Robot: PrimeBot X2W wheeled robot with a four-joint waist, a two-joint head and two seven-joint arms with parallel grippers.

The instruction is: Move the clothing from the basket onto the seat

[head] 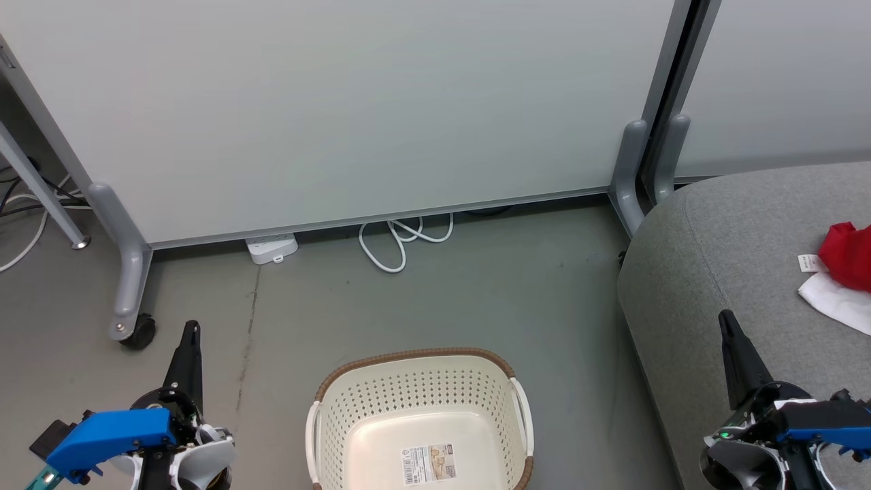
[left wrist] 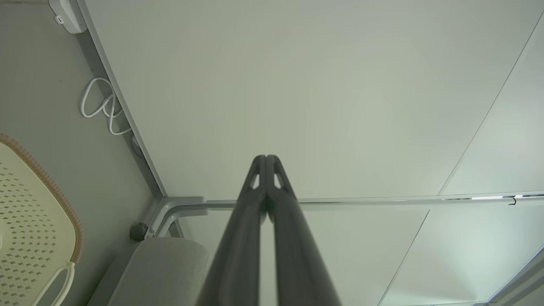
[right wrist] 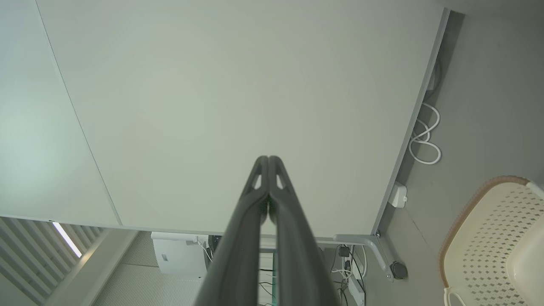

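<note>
On the seat point(head: 714, 272), far right, we see the clothing point(head: 847, 255), nearer our right end effector point(head: 727, 318) vs left end effector point(head: 193, 327); both pressed together & empty.

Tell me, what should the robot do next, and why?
Probably only turn a little right to check the seat: the basket looks empty, its floor label bare, and red clothing lies on the seat at the picture's edge. The left fingers and right fingers are shut, holding nothing.
</note>
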